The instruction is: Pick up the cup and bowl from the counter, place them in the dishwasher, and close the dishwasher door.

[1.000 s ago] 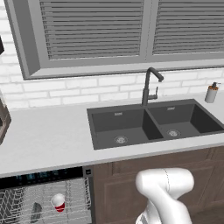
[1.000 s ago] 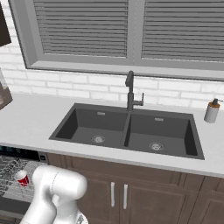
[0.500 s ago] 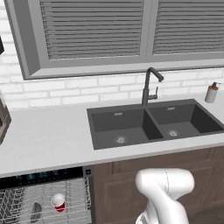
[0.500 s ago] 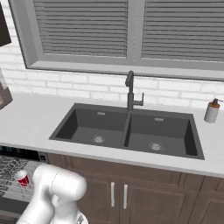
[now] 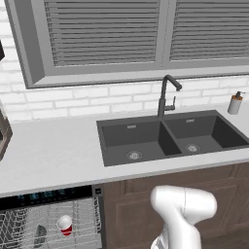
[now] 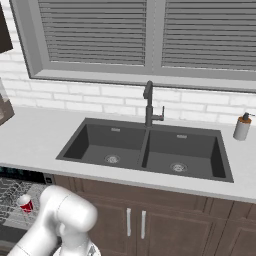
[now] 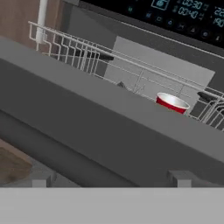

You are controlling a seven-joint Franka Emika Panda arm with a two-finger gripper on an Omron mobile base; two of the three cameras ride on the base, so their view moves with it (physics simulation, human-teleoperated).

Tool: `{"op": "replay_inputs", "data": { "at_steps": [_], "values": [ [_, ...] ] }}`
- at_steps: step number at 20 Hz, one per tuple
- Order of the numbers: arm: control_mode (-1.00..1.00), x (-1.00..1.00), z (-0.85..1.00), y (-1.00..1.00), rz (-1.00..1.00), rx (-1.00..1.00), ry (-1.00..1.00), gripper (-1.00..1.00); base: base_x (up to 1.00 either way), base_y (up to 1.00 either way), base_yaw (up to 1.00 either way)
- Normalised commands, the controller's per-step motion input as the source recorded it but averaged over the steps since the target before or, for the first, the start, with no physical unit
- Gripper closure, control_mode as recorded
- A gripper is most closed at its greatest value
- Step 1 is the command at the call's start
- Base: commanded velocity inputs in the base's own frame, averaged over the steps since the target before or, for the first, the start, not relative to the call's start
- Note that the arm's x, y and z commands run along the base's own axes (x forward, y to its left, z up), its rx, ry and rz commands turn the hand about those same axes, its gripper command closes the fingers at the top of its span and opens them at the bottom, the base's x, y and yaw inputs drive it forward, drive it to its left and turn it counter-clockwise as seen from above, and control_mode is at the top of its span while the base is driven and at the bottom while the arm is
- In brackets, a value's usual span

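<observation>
Long light grey-white counter [image 5: 53,155] with dark double sink [image 5: 165,138], open dishwasher [image 5: 48,221] below.
How the gripper's fingers stood could not be told; just before them rose the flat dark grey dishwasher door [image 7: 109,135], and behind it the small red plastic cup [image 7: 171,103] stood upright in the grey-white wire rack [image 7: 78,54].

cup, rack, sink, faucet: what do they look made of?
Cup: likely thin plastic, glossy red outside with a white inside.
Rack: looks like coated wire, thin grey-white rods.
Sink: dark matte basin, composite or coated metal; the render leaves it open.
Faucet: probably metal, dark finish, slim tube.
</observation>
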Motion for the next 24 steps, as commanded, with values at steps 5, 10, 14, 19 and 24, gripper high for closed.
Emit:
{"op": "replay_inputs", "data": {
  "at_steps": [5,10,14,19,24],
  "values": [
    [-1.0,0.26,-0.89,0.0,0.0,-0.02,-0.03,-1.0,0.0,0.0,0.0],
    [-1.0,0.4,-0.54,0.0,0.0,-0.01,-0.08,-1.0,0.0,0.0,0.0],
    [-1.0,0.51,-0.51,-0.1,-0.09,0.0,-0.24,-1.0,0.0,0.0,0.0],
    [-1.0,0.44,-0.31,-0.15,-0.18,0.03,-0.4,-1.0,0.0,0.0,0.0],
    [-1.0,0.61,-0.01,-0.13,-0.22,0.03,-0.45,-1.0,0.0,0.0,0.0]
  ]
}}
